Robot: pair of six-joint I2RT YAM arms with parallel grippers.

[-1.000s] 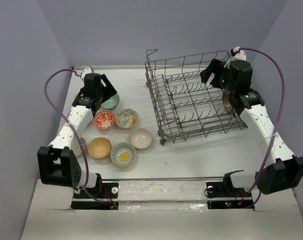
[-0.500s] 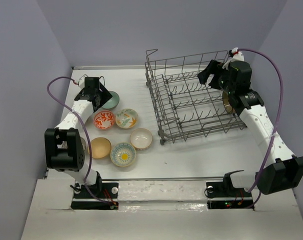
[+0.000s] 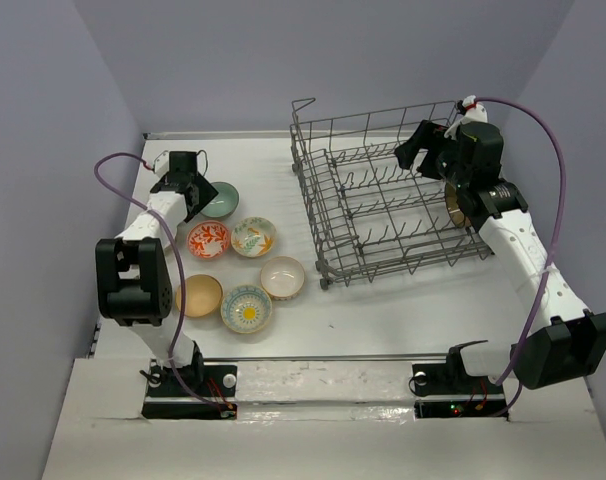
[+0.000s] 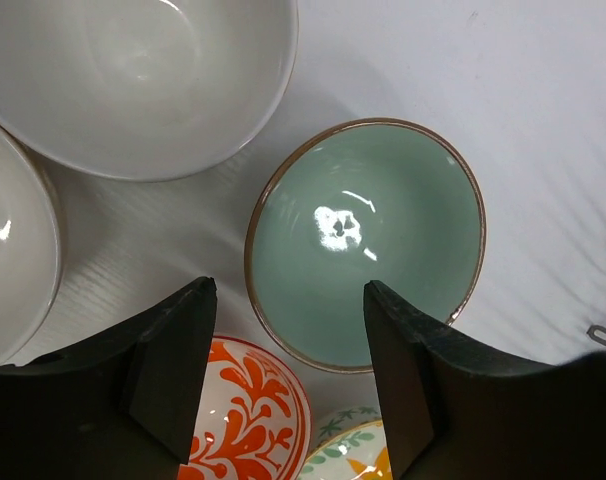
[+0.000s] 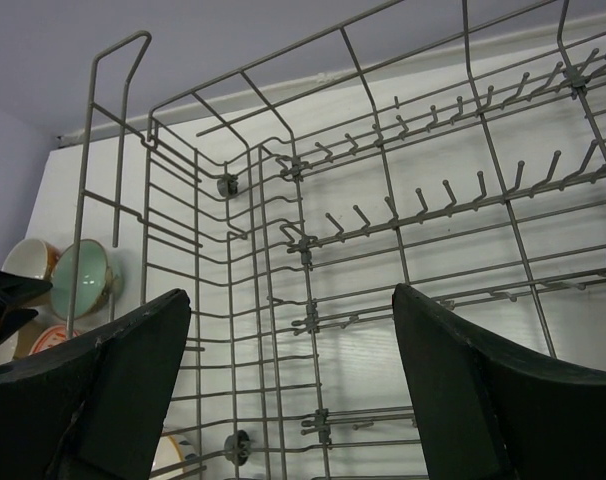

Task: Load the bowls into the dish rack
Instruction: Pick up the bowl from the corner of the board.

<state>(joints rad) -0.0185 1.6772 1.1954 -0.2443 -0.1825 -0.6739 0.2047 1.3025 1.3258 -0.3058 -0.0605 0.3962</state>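
My left gripper (image 3: 190, 186) is open and empty, hovering just left of the teal bowl (image 3: 221, 200). In the left wrist view the teal bowl (image 4: 368, 240) lies between and beyond my fingers (image 4: 173, 370), with two white bowls (image 4: 133, 80) beside it. The red-orange bowl (image 3: 209, 240), cream floral bowl (image 3: 253, 237), a pale bowl (image 3: 283, 277), tan bowl (image 3: 199, 296) and blue-rimmed bowl (image 3: 247, 308) sit on the table. My right gripper (image 3: 423, 152) is open and empty over the dish rack (image 3: 383, 205). A brown bowl (image 3: 453, 206) stands on edge in the rack's right side.
The rack's tall wire sides (image 5: 123, 150) and upright tines (image 5: 433, 200) fill the right wrist view. The left wall is close to my left arm. A purple cable (image 3: 108, 185) loops beside the left arm.
My left arm has come down towards the teal bowl, and its gripper has started to close. The right gripper has barely moved.
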